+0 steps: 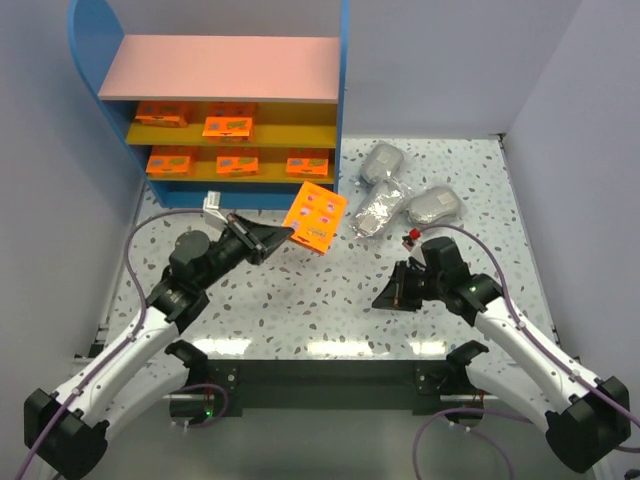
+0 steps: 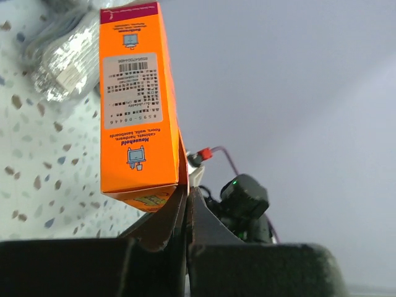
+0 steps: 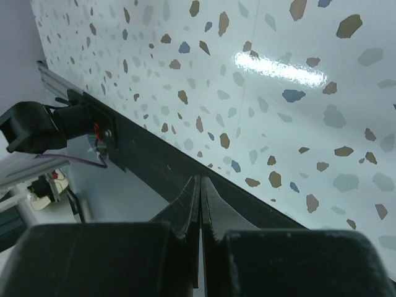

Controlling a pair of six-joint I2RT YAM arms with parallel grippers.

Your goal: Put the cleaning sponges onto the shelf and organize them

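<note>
Because the left tool point(image 1: 285, 233) is clamped on just the near edge of the flat orange rectangular labelled pack point(image 1: 315, 217), raised ahead of it, I'd carry slowly, levelling it before the blue-framed, pink-topped shelf point(image 1: 220, 68) beyond. The left arm reaches forward, raised — the right tool point(image 1: 387, 297) is pressed closed, empty.

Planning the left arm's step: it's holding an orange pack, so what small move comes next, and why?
Probably carry the orange pack to the upper yellow shelf: the left tool pinches its edge, that shelf's right end looks bare, and the lower yellow shelf looks full.
</note>
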